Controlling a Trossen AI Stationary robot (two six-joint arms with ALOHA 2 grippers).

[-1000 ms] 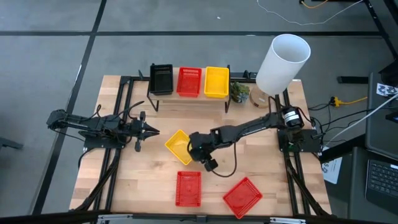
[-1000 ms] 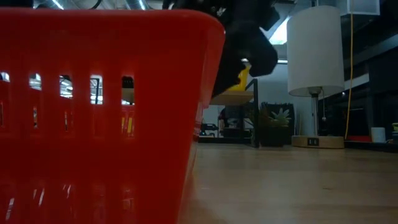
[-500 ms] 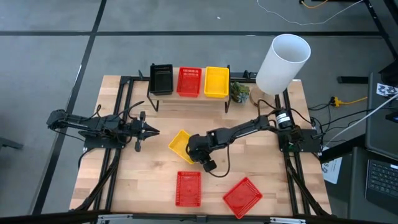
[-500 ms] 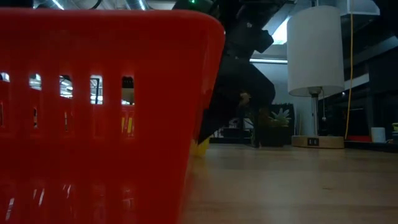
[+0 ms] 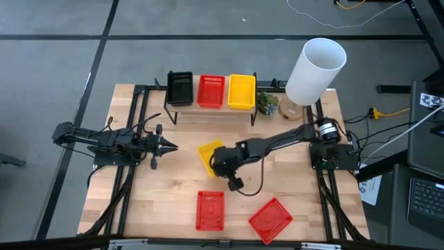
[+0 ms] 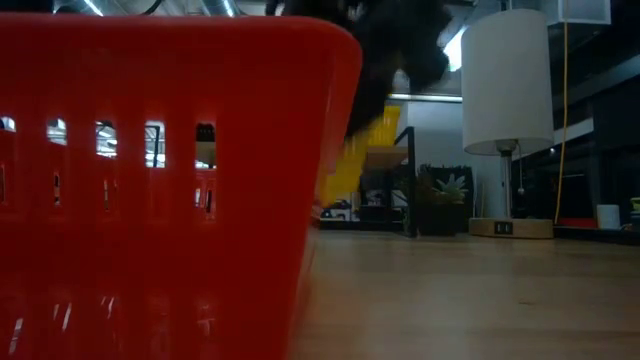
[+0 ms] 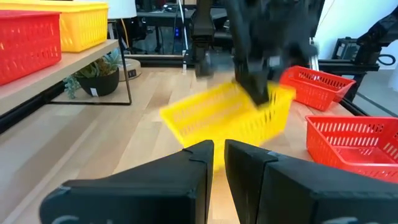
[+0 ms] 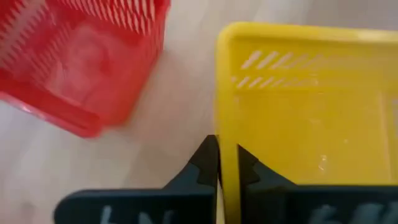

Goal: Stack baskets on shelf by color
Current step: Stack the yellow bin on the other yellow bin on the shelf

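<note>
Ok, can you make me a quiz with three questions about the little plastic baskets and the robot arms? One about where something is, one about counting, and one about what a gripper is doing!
1. Where is the black plastic mesh basket?
A. On the low wooden shelf
B. On the floor
C. Under the white lamp

2. How many red plastic mesh baskets sit on the wooden table, not on the shelf?
A. None
B. Two
C. Four

3. What is the right gripper doing?
A. Hanging open over nothing
B. Shut on the rim of a yellow plastic mesh basket
C. Holding the small potted plant

Answers: 1 A, the high view shows it at the shelf's end, beside a red basket and a yellow one. 2 B, one lies straight, one turned. 3 B, the right wrist view shows its fingers pinching the yellow wall.
</note>
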